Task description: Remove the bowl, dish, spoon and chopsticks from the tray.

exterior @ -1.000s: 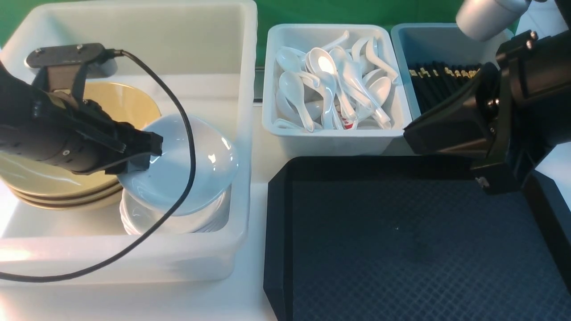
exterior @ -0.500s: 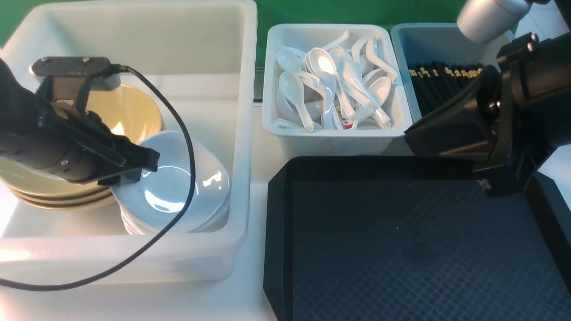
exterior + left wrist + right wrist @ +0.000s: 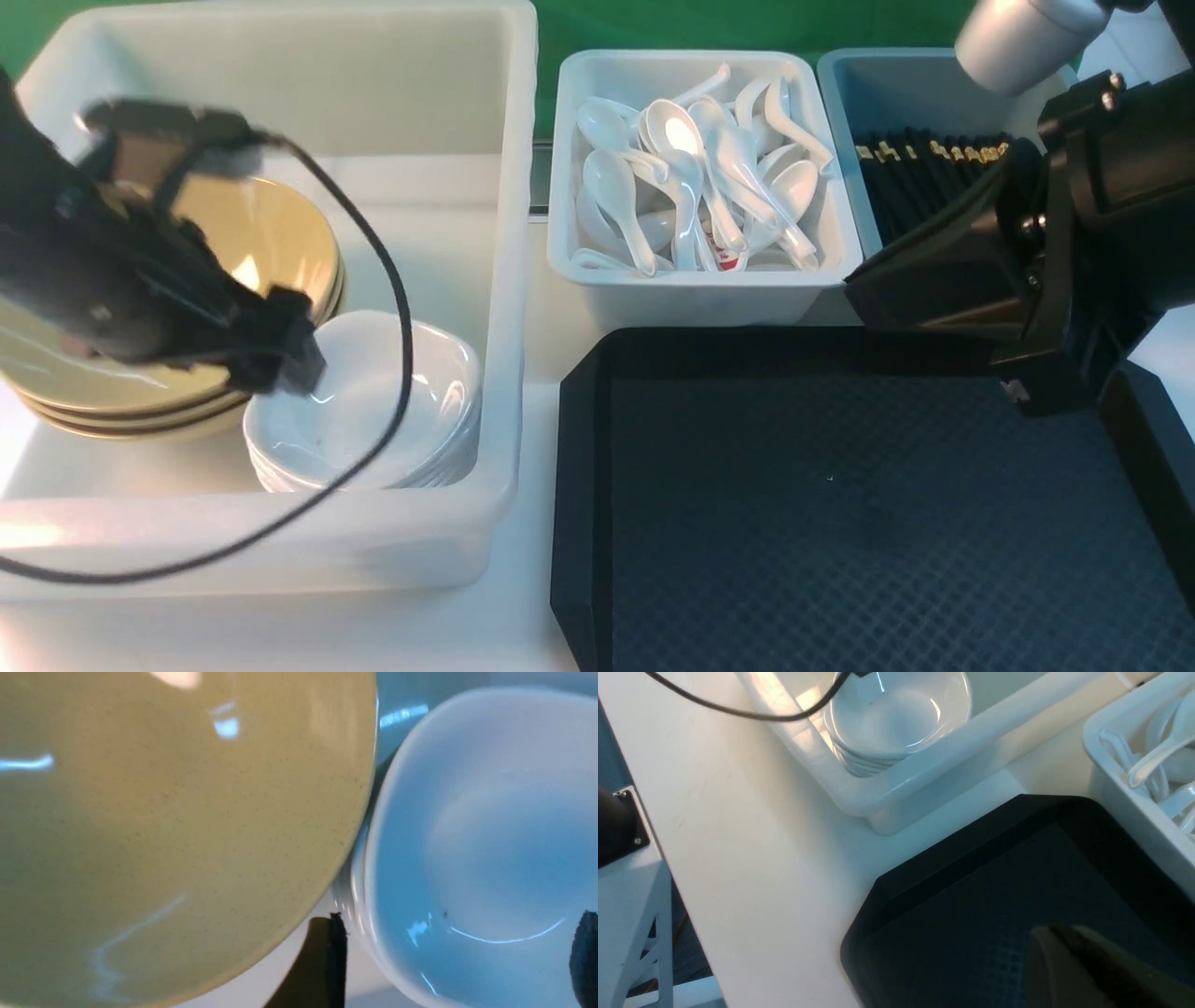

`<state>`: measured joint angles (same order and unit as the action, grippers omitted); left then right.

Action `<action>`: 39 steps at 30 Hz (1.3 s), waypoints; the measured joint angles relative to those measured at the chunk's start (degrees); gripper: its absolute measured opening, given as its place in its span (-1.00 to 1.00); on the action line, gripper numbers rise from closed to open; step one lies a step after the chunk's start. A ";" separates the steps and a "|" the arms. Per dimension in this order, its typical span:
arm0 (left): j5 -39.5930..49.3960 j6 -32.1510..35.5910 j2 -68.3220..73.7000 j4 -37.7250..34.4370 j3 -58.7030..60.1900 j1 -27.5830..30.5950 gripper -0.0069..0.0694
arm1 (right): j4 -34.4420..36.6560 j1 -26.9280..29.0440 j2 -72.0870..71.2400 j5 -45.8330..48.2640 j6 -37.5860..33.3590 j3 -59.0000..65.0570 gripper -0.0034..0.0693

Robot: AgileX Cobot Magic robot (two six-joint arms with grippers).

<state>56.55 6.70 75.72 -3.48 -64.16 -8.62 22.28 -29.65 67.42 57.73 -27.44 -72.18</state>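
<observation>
The white dish (image 3: pixel 383 411) lies level on top of a stack of like dishes in the big white bin (image 3: pixel 504 280), beside stacked mustard-tan bowls (image 3: pixel 121 373). My left gripper (image 3: pixel 289 359), blurred, hangs over the dish's far-left rim. In the left wrist view it (image 3: pixel 458 952) is open, with the dish (image 3: pixel 467 812) under it and a bowl (image 3: pixel 163 812) alongside. The black tray (image 3: pixel 579 467) carries nothing. My right gripper (image 3: pixel 854 278) is shut and empty above the tray's far edge, as the right wrist view (image 3: pixel 1057 938) also shows. Spoons (image 3: pixel 700 177) and chopsticks (image 3: pixel 924 159) lie in bins.
The white spoon bin (image 3: pixel 691 299) and the blue-grey chopstick bin (image 3: pixel 840 84) stand just behind the tray. A black cable (image 3: pixel 401 308) loops from my left wrist over the dishes and the big bin's front wall. White tabletop (image 3: pixel 738 858) lies left of the tray.
My left gripper lowered the tilted white dish onto the dish stack and opened, letting it go; the dish now lies flat. The right arm has hardly moved.
</observation>
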 joint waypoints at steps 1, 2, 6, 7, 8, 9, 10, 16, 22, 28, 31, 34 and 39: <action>1.91 -1.34 -1.35 1.32 -1.57 0.00 0.81 | 0.00 0.00 0.00 0.06 -0.33 0.00 -0.78; 2.22 -1.59 -1.66 1.53 -1.57 0.00 0.81 | -0.10 0.00 0.00 0.06 -0.39 0.00 -0.78; 6.82 -6.70 -12.99 7.49 -2.19 0.00 0.62 | -3.79 0.00 -1.95 0.56 -0.65 0.00 -0.78; 7.11 -7.29 -15.50 8.69 -1.30 0.00 0.55 | -4.74 0.00 -2.61 0.56 -0.53 0.00 -0.78; 7.11 -8.21 -18.14 10.18 -0.14 0.00 0.47 | -5.65 0.00 -3.63 0.37 -0.26 0.00 -0.78; 7.01 -9.09 -21.57 11.52 1.70 0.00 0.36 | -6.73 0.00 -5.05 -0.03 0.10 0.00 -0.78; 6.78 -9.61 -24.42 12.44 3.93 0.00 0.27 | -7.51 0.00 -6.60 -0.46 0.51 0.00 -0.78; -0.33 -13.28 -44.59 14.48 20.21 0.00 -0.51 | -8.80 0.00 -17.03 -8.55 0.28 5.14 -0.77; -8.29 -13.60 -56.84 14.55 33.50 0.00 -0.83 | -8.85 0.00 -29.65 -20.69 -2.36 17.38 -0.75; -15.16 -11.80 -60.65 14.59 37.85 0.00 -0.85 | -8.85 0.00 -37.73 -27.15 -3.04 24.44 -0.75; -15.38 -11.73 -60.65 14.53 38.19 0.00 -0.85 | -8.85 0.00 -38.13 -26.57 -3.42 24.80 -0.74; -15.38 -11.67 -60.65 14.47 38.19 0.00 -0.85 | -8.85 0.00 -38.19 -24.00 -3.42 24.86 -0.74; -15.38 -11.67 -60.65 14.47 38.19 0.00 -0.85 | -8.85 0.00 -38.19 -18.90 -3.42 25.18 -0.72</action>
<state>41.17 -4.97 15.07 10.99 -25.97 -8.62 13.43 -29.65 29.23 38.83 -30.86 -47.00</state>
